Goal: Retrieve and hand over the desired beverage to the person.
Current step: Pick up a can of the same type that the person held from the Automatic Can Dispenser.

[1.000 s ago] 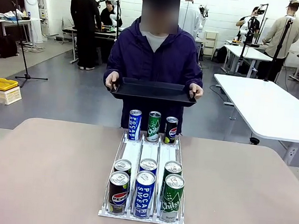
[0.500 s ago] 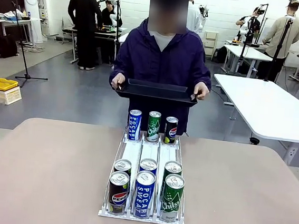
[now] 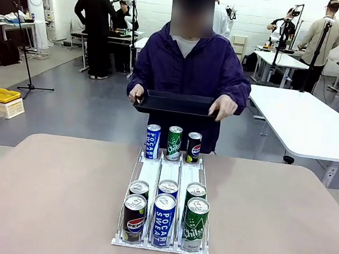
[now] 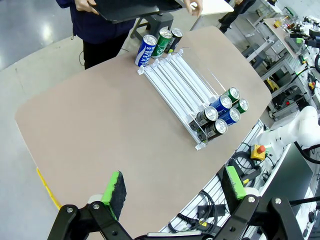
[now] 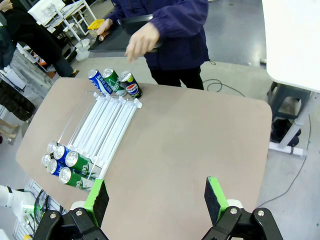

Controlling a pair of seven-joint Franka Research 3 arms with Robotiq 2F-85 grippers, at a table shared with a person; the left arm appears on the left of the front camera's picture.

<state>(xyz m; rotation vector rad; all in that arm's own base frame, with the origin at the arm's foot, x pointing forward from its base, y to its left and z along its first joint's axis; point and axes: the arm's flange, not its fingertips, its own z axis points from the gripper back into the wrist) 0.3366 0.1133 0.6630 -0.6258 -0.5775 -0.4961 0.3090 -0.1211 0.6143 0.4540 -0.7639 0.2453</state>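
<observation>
- While no can has been singled out, the left gripper [image 4: 173, 186] and right gripper [image 5: 157, 199] hang high over the table [image 3: 49, 193], jaws spread and empty; best to wait for the person [image 3: 187, 63] to point.
- Beverages stand in and just beyond the rack [image 3: 151, 172]: three far cans [image 3: 173, 143] past the person's end, six near cans [image 3: 164, 213] at the robot's end.
- Front view reads the labels; the right wrist view catches one hand [image 5: 142, 40] off the black tray [image 5: 117, 36].
</observation>
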